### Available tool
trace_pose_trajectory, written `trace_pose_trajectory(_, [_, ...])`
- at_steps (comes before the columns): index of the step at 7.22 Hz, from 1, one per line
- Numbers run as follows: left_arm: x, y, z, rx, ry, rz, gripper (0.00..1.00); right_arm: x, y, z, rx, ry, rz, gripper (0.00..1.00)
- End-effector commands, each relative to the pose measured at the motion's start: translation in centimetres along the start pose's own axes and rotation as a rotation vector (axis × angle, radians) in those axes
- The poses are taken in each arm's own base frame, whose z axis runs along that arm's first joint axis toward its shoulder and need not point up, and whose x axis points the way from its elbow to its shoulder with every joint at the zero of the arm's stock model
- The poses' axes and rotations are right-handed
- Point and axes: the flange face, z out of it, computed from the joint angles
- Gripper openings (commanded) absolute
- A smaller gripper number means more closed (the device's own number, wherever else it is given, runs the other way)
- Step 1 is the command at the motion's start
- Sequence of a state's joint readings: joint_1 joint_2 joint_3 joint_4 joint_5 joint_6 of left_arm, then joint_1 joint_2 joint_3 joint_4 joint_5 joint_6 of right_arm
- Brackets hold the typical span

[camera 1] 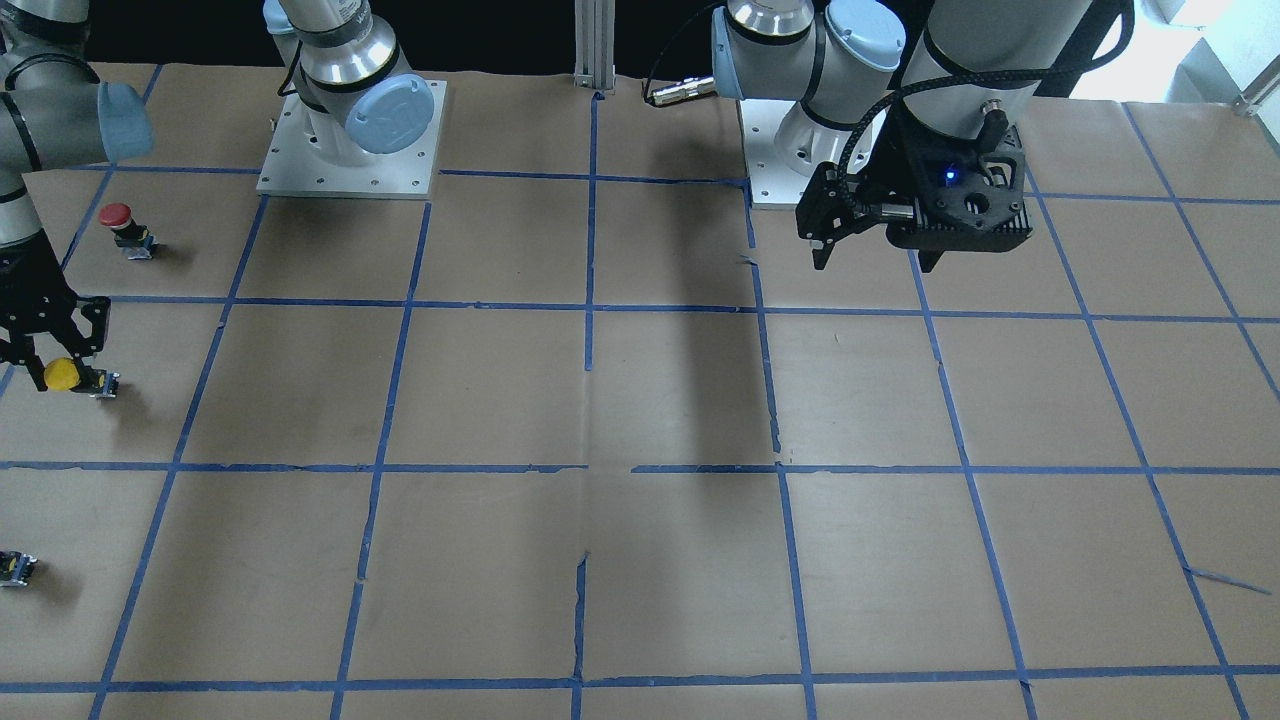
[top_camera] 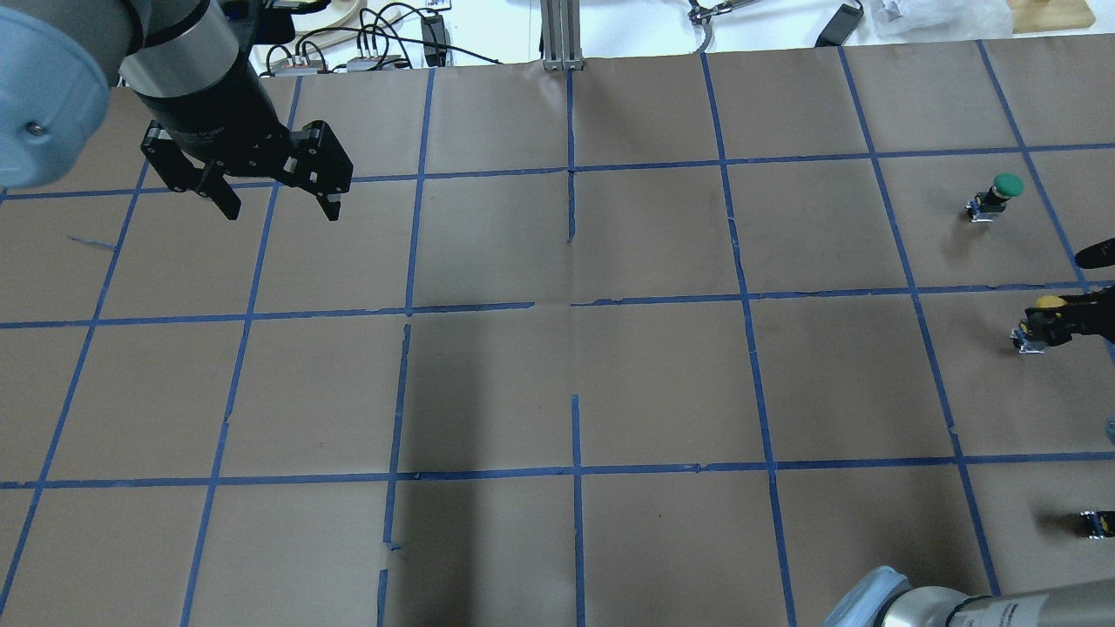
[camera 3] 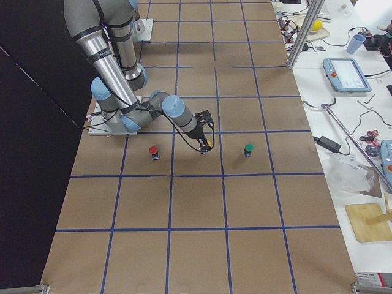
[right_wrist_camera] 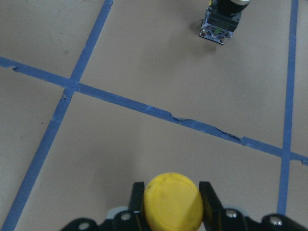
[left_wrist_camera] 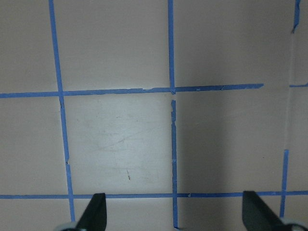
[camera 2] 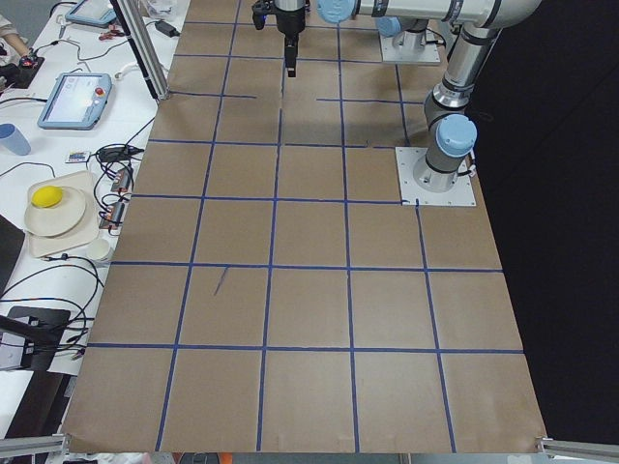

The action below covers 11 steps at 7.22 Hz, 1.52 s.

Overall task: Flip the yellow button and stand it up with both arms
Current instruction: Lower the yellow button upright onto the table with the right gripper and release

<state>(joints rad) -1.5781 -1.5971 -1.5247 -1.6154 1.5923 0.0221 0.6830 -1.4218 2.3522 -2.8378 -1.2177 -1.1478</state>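
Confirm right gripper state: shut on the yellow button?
Shut: the right gripper fingers pinch the yellow button cap on both sides.

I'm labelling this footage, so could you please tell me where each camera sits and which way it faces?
Front-facing: across the table, facing both bases; left end effector.
Overhead: behind the bases, looking forward-down; left end effector.
Exterior left: table end nearest the left arm, looking along.
Exterior right: opposite end; right arm nearest.
Left wrist: down onto taped paper; own fingertips.
Right wrist: down past the right end effector.
Shared: right wrist and front-facing both show the yellow button.
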Motion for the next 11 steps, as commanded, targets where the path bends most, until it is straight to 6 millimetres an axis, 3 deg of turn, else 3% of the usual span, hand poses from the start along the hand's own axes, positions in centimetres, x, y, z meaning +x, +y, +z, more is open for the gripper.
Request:
trace_pose_trajectory(1, [0.0,-0.1,0.1,0.004,0.008,0.006,1.0,0.0,0.3,0.0,-0.006,0.002,0.002,0.19])
trace_pose_trajectory(5, [0.1,-0.2,0.0,0.008,0.012,0.006,1.0,1.0,1.6,-0.3,-0.021,0.016,-0.001,0.23])
trace_pose_trajectory(7, [0.1,0.3,-0.3,0.002,0.011,0.006,1.0,1.0,1.6,-0.3,-0.024,0.013,0.017,0.96])
trace_pose_trajectory(9, [-0.2,0.2,-0.4,0.007,0.006,0.001,1.0,1.3,2.2,-0.6,-0.095,0.044,0.017,0.99])
trace_pose_trajectory(11, [-0.1,0.2,-1.0,0.025,0.001,0.004,1.0,1.8,1.3,-2.5,-0.103,0.103,0.029,0.99])
